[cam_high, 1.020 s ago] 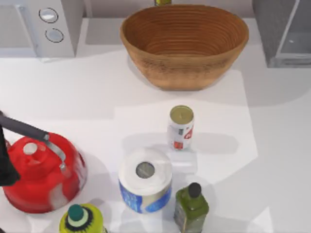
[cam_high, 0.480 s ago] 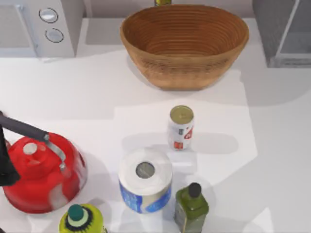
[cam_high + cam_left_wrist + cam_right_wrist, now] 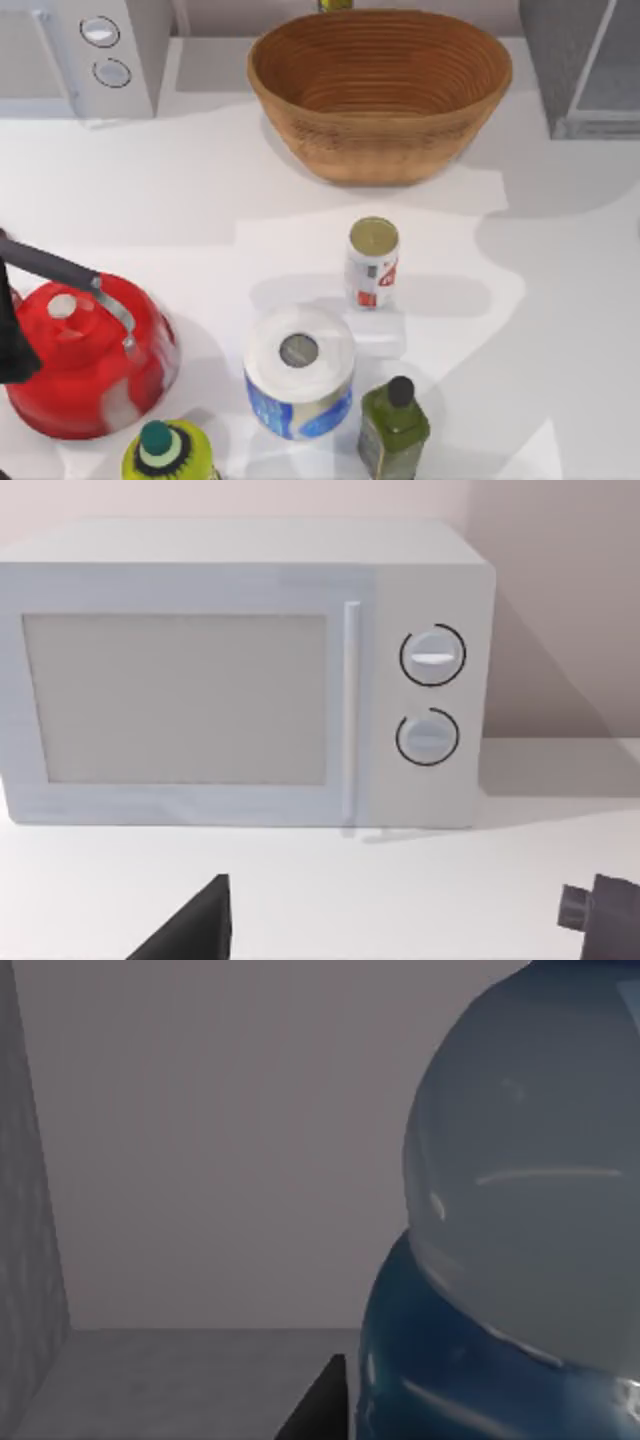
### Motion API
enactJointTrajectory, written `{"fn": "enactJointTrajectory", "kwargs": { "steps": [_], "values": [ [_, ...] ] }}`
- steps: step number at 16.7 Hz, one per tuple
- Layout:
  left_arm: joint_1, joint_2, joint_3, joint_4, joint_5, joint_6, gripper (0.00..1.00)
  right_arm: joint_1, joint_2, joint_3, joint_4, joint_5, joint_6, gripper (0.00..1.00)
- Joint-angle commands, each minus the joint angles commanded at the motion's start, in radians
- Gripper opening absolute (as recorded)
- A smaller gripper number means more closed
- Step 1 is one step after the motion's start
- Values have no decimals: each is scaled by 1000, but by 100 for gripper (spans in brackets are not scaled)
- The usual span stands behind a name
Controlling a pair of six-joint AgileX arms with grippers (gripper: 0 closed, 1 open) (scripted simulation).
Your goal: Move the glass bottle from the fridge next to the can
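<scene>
On the left, my left arm (image 3: 12, 330) sits parked by the red kettle (image 3: 85, 355), its wrist camera facing the microwave (image 3: 240, 670); its fingers stand open. One kettle, one microwave, one basket (image 3: 380, 90), one paper roll (image 3: 299, 385), one can (image 3: 372, 262), two green bottles at the near edge. On the right, in the fridge (image 3: 580, 70), the glass bottle (image 3: 520, 1220) looms right against my right wrist camera. I judge I'm at the reach-and-grasp step. Whether those fingers have clenched, I cannot tell. Next: secure it, draw it out, stand it beside the can.
</scene>
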State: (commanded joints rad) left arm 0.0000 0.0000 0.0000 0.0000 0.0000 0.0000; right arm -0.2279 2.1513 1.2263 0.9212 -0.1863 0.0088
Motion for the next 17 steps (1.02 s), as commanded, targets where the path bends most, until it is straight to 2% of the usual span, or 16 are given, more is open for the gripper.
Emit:
{"fn": "enactJointTrajectory", "kwargs": {
  "steps": [5,12,17],
  "values": [
    [0,0,0,0,0,0,100,-15,-51,-77,35,-12,1,0],
    [0,0,0,0,0,0,100,-72,-300,-509,177,-77,3,0],
    [0,0,0,0,0,0,100,-93,-387,-618,227,-99,3,0]
  ]
}}
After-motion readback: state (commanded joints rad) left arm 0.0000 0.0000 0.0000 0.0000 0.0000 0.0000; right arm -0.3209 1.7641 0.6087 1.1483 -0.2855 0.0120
